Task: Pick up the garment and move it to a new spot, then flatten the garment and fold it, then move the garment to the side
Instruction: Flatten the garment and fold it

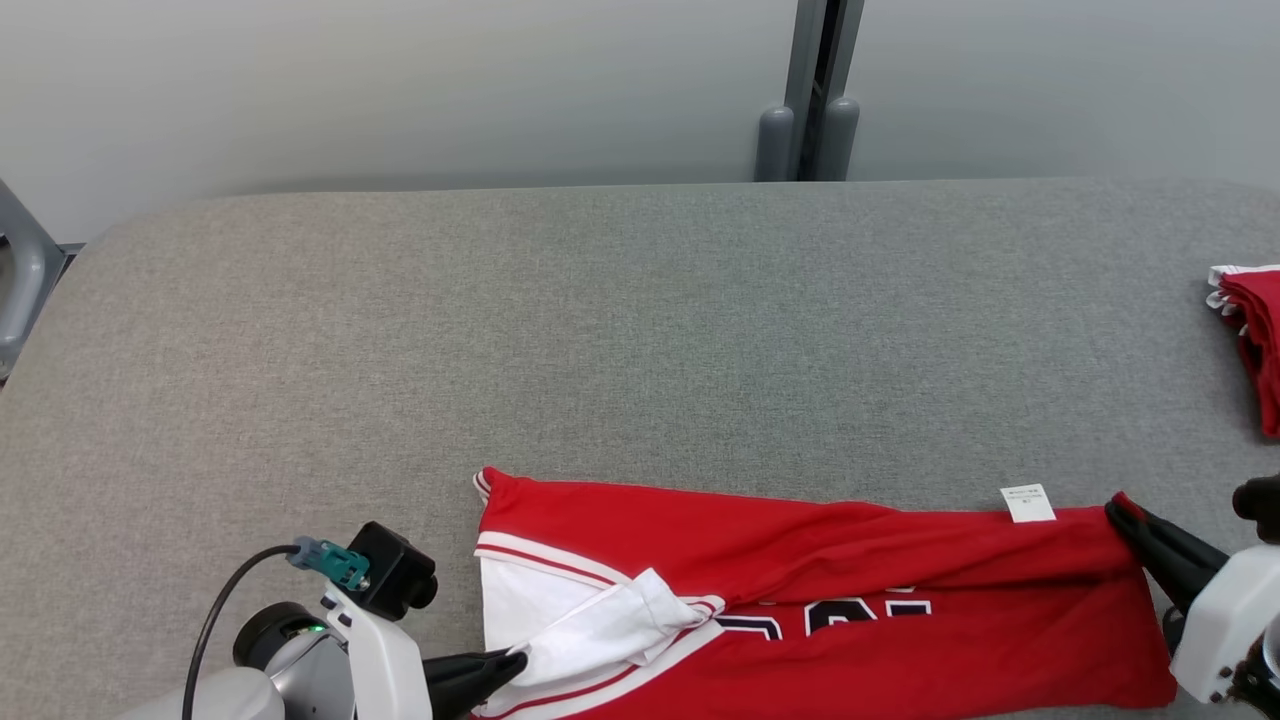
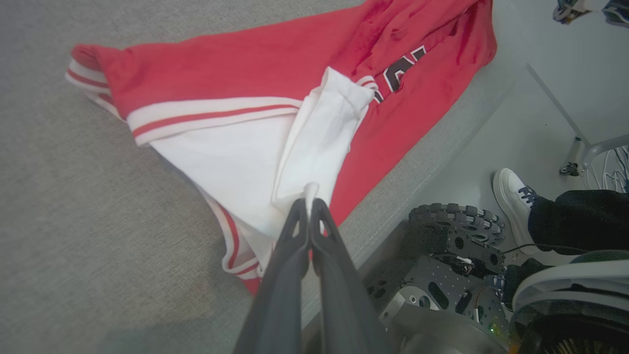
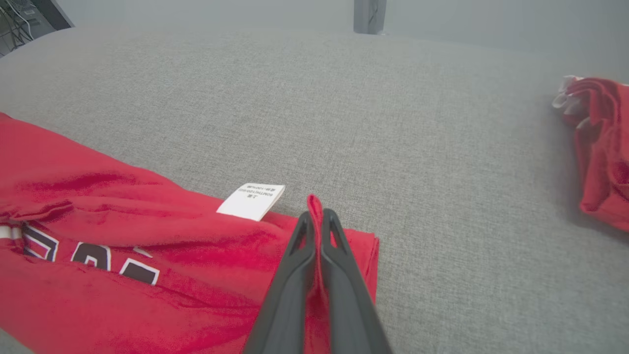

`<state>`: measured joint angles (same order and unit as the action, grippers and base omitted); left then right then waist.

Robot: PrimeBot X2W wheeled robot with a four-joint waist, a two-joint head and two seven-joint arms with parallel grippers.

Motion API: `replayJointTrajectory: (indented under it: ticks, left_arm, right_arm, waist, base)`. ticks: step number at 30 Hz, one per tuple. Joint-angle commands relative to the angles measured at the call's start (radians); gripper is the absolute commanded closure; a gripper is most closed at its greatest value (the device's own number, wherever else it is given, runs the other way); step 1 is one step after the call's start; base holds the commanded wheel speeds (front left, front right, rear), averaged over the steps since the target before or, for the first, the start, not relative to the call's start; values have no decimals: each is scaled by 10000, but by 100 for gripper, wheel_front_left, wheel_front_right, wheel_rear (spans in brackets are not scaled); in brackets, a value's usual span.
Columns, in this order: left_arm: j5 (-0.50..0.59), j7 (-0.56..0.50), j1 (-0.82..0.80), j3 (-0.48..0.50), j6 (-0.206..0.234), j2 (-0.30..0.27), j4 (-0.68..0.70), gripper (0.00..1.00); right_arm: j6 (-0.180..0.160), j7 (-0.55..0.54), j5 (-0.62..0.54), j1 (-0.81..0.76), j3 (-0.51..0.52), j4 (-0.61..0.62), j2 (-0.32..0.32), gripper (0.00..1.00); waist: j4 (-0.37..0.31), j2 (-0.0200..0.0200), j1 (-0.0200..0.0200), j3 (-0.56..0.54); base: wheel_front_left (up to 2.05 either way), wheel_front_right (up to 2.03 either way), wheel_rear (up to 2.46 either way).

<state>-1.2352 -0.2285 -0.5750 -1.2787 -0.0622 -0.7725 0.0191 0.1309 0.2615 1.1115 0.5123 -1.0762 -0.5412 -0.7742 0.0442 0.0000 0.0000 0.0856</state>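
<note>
My left gripper [image 1: 512, 662] was clamped on a white flap at the left end of the shirt [image 1: 800, 555]. My right gripper [image 1: 1122, 512] pinched the red corner at its right end. The shirt lay along the near edge of the grey table [image 1: 600, 320], its long axis running left to right and its white-trimmed end pointing left.

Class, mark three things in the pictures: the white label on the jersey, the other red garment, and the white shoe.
label [image 1: 1027, 503], head view, middle of the white tag.
other red garment [image 1: 1265, 345], head view, its red cloth.
shoe [image 2: 508, 196], left wrist view, its white side.
</note>
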Motion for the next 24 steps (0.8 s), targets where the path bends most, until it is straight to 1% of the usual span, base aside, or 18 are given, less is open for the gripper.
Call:
replayJointTrajectory:
  ticks: [1, 2, 3, 4, 7, 12, 15, 18, 19, 20, 21, 24]
  left_arm:
    - [-31, -19, 126, 14, -86, 28, -43, 100]
    - [-41, -39, 152, 13, -78, 36, -52, 100]
    - [-41, -39, 152, 13, -78, 36, -52, 100]
    - [-33, -60, 164, 12, -68, 42, -59, 100]
    - [5, -126, 196, 9, -72, 60, -76, 100]
    - [46, -235, 310, 9, -10, 21, -145, 100]
    - [152, -321, 352, 6, 0, -12, -196, 100]
    - [144, -384, 422, 4, 19, 0, -225, 100]
    - [147, -363, 418, 10, 26, 9, -221, 66]
    - [212, -232, 413, 63, 68, 27, -213, 3]
    - [174, -141, 456, 128, 139, 61, -237, 0]
    - [276, 267, 429, 325, 227, 124, -261, 0]
  right_arm:
    - [-4, -149, 241, -150, -149, 91, -204, 100]
    - [-4, -371, 395, -207, -282, 161, -300, 69]
    - [-4, -371, 395, -207, -282, 161, -300, 69]
    - [-4, -487, 436, -158, -373, 224, -423, 0]
    - [-4, -1139, 914, -260, -659, 486, -712, 0]
    - [-4, -1672, 1363, -272, -853, 819, -1186, 0]
    - [-4, -1806, 1560, -287, -846, 813, -1285, 0]
    - [-4, -1508, 1687, -251, -674, 628, -1290, 0]
    - [-4, -1369, 1699, -242, -604, 531, -1236, 0]
    - [-4, -1192, 1674, -236, -539, 472, -1159, 0]
    - [-2, -959, 1605, -208, -471, 391, -1081, 0]
    - [-2, -329, 1404, -129, -196, 82, -801, 0]
  waist:
    - [-24, 0, 0, -17]
    - [-34, 0, 0, -29]
    - [-34, 0, 0, -29]
    - [-43, 0, 0, -36]
    - [-63, 0, 0, -53]
    - [-91, 0, 0, -113]
    - [-97, 0, 0, -156]
    - [-88, 0, 0, -194]
    - [-82, 0, 0, -210]
    - [-74, 0, 0, -233]
    - [-69, 0, 0, -248]
    - [-56, 0, 0, -300]
  base:
    - [0, 0, 0]
    - [0, 0, 0]
    - [0, 0, 0]
    - [0, 0, 0]
    - [0, 0, 0]
    - [0, 0, 0]
    - [0, 0, 0]
    - [0, 0, 0]
    - [0, 0, 0]
    - [0, 0, 0]
    - [0, 0, 0]
    - [0, 0, 0]
